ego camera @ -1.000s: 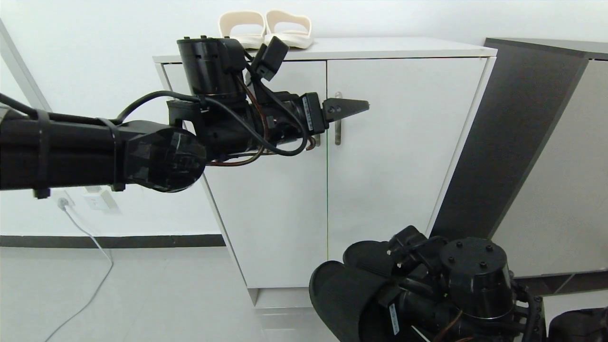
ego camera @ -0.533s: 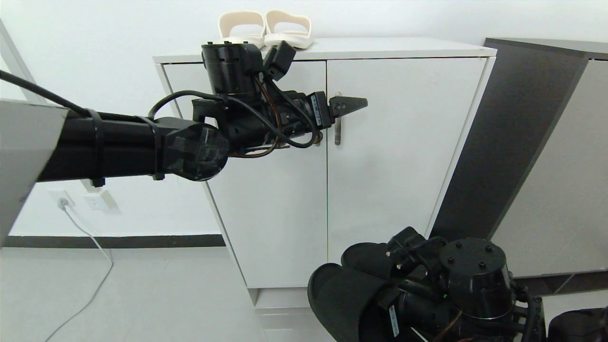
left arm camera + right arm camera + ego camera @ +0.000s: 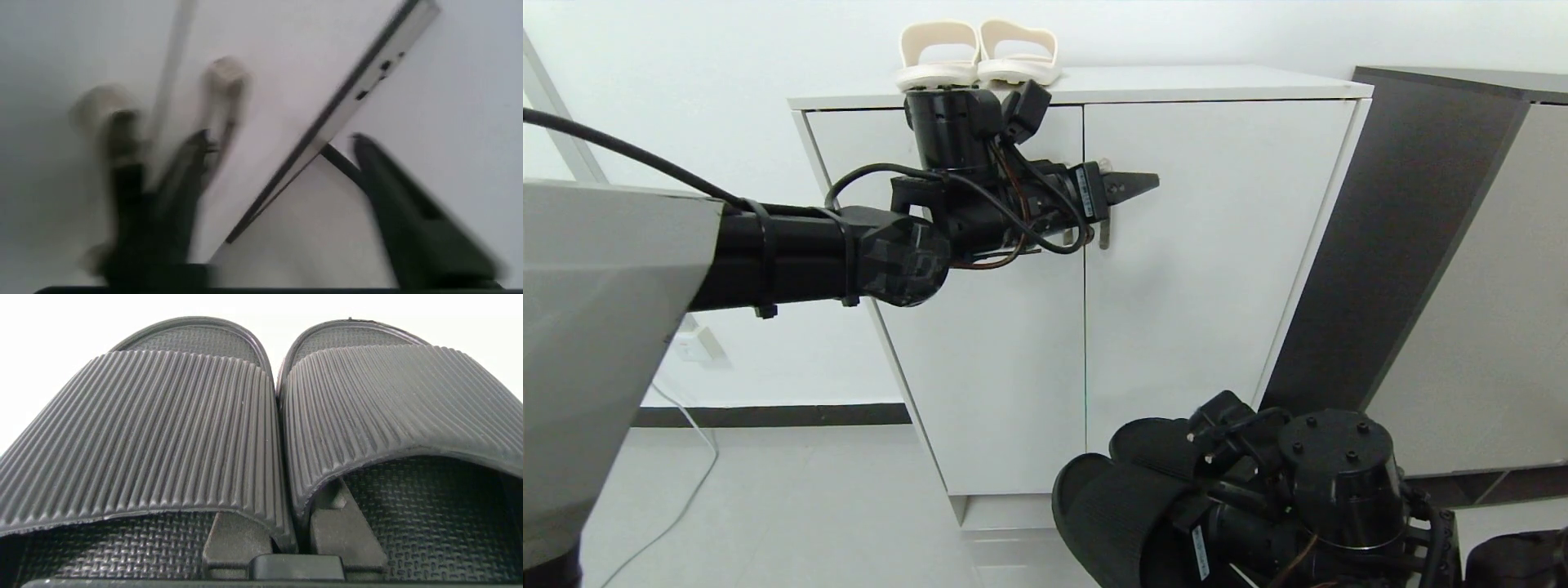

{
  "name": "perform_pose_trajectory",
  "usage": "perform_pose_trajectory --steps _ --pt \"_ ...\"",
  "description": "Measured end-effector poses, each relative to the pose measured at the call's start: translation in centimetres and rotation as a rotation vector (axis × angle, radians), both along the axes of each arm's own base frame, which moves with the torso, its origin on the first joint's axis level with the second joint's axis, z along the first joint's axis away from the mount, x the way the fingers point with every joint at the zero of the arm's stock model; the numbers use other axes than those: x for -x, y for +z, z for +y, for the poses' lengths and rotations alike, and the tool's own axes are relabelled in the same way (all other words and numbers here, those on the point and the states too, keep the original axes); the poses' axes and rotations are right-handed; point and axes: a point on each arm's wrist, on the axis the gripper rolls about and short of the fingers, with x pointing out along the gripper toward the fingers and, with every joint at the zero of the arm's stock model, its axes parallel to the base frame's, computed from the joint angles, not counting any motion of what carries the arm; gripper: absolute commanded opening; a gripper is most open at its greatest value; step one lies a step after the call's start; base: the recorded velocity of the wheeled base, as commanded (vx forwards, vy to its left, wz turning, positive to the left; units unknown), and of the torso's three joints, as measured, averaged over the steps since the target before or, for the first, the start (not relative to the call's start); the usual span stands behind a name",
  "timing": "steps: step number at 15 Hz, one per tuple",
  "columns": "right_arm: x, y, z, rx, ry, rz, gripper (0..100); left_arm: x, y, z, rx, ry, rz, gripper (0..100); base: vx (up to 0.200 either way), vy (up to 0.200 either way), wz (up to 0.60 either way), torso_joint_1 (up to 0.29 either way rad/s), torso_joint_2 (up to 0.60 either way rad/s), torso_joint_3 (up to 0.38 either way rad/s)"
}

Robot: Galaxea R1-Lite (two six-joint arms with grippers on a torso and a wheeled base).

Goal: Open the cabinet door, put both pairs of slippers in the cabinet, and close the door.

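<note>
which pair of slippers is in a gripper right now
The black pair, pinched in the right gripper low in front of the cabinet. The cream pair sits on the cabinet's top, untouched.

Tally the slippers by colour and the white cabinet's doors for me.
Cream slippers: 2
Black slippers: 2
White cabinet doors: 2
Total: 6
</note>
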Motion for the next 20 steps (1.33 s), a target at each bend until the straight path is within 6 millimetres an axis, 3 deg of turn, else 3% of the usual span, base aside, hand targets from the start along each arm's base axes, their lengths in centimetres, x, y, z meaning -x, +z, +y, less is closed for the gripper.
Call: perform_pose_trajectory --steps 3,5,8,14,17,20 --pt "0.3 -0.2 -0.1 -0.005 0.049 0.022 0 0.1 -0.7 0.2 -0.015 0.007 0.026 0 0.000 0.000 0.00 0.000 0.00 0.000" --pt "0.8 -0.3 -0.5 -0.021 0.122 0.039 0 1.2 -0.8 0.4 -0.025 -0.004 0.041 0 0.000 0.000 0.00 0.000 0.00 0.000" --pt "2.1 -0.4 -1.6 -0.015 0.264 0.044 0 4.0 -0.5 1.3 -0.038 -0.026 0.065 0 0.000 0.000 0.00 0.000 0.00 0.000" --pt "3.1 -0.2 -2.3 -0.005 0.299 0.031 0 9.8 0.8 4.0 -0.016 -0.042 0.030 0 0.000 0.000 0.00 0.000 0.00 0.000" --pt "3.3 -0.2 -2.2 -0.001 0.310 0.023 0 10.1 1.3 4.7 -0.008 -0.026 0.020 0 0.000 0.000 0.00 0.000 0.00 0.000" --pt "3.4 -0.3 -2.2 0.008 0.316 0.017 0 8.2 2.1 4.1 0.011 -0.011 -0.009 0 0.000 0.000 0.00 0.000 0.00 0.000"
